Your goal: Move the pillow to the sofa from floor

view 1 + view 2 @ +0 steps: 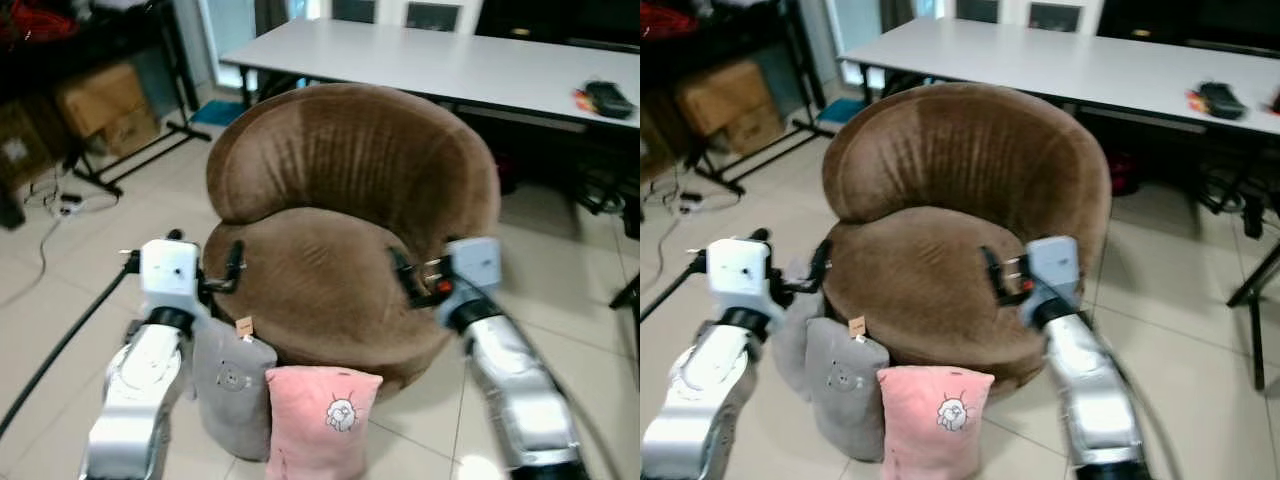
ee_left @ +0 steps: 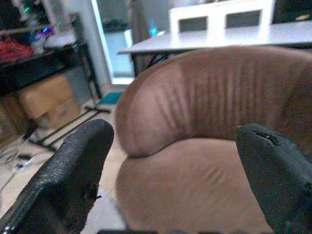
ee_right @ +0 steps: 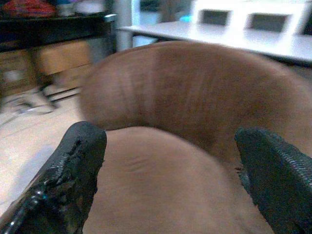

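A round brown sofa (image 1: 350, 230) stands on a tiled floor (image 1: 560, 290), its seat bare. A pink pillow (image 1: 318, 420) with a small printed figure stands upright on the floor, leaning against the sofa's front base. A grey pillow (image 1: 232, 395) stands just beside it on the robot's left, also against the base, with a small tag at its top corner.

The left claw (image 1: 232, 268) is held above the grey pillow at the sofa's left front edge, its fingers (image 2: 73, 180) spread wide and gripping nothing. The right claw (image 1: 405, 278) hovers over the right part of the seat, fingers (image 3: 73, 170) likewise spread and empty. Neither claw touches a pillow.

Behind the sofa stands a long white counter (image 1: 430, 60) carrying a dark object (image 1: 608, 98) near its right end. Cardboard boxes (image 1: 100, 105) sit on the floor at far left.
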You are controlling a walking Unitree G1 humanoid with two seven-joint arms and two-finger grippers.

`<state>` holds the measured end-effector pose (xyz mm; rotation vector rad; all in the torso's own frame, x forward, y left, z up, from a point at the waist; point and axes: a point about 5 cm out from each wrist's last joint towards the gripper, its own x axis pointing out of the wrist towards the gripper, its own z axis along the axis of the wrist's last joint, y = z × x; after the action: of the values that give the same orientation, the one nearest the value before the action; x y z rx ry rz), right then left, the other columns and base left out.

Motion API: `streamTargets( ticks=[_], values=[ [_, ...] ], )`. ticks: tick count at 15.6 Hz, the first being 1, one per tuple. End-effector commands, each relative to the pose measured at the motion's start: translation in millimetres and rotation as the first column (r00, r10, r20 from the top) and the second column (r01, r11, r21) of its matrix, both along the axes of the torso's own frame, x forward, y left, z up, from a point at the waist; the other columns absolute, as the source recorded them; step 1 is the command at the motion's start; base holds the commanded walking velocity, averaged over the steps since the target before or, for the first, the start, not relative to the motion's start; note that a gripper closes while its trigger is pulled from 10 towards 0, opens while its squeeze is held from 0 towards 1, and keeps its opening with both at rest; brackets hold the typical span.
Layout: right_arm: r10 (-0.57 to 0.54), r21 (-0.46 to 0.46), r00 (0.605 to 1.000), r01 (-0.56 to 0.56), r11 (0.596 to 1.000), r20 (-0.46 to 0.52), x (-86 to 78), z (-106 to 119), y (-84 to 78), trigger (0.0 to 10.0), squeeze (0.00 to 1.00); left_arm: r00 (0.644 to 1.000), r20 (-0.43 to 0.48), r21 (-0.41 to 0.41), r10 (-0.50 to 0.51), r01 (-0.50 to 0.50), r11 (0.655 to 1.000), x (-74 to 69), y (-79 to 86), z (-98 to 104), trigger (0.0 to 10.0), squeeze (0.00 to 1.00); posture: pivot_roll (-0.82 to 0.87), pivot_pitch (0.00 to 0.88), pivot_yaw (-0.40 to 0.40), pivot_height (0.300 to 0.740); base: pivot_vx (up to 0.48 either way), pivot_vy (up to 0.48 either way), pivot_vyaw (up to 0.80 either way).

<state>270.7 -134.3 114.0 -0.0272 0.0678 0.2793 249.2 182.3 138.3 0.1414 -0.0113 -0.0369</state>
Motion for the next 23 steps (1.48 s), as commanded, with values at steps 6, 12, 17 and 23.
streamTargets(
  ticks=[6, 12, 17, 23],
  values=[
    [-0.043, 0.007, 0.999, 0.043, 0.999, 0.008, -1.2, 1.6, -9.8, 10.0, 0.00, 1.000, 0.011, 0.045, -0.003, 0.003, 0.999, -2.7, 3.6, 1.4, 10.0, 0.00, -0.05, 0.000, 0.021, 0.670, 0.000, 0.000, 0.00],
    [-0.050, -0.002, 0.999, 0.050, 0.999, 0.015, -1.0, 2.6, -10.3, 10.0, 0.00, 1.000, 0.008, 0.024, 0.012, -0.012, 1.000, -1.1, 3.9, 0.8, 10.0, 0.00, -0.05, 0.000, 0.027, 0.650, 0.000, 0.000, 0.00],
    [-0.049, -0.019, 0.999, 0.049, 0.999, 0.012, 0.3, 1.4, -8.7, 10.0, 0.00, 1.000, 0.010, 0.015, 0.000, 0.000, 1.000, -1.3, 3.3, 0.6, 10.0, 0.00, -0.05, 0.000, 0.026, 0.650, 0.048, 0.000, 0.00],
    [-0.067, -0.030, 0.998, 0.067, 0.997, 0.011, 1.0, 1.1, -10.5, 10.0, 0.00, 1.000, 0.009, 0.012, -0.002, 0.002, 1.000, -2.2, 3.3, -0.5, 10.0, 0.00, -0.05, 0.000, 0.021, 0.650, 0.293, 0.000, 0.00]
  ],
)
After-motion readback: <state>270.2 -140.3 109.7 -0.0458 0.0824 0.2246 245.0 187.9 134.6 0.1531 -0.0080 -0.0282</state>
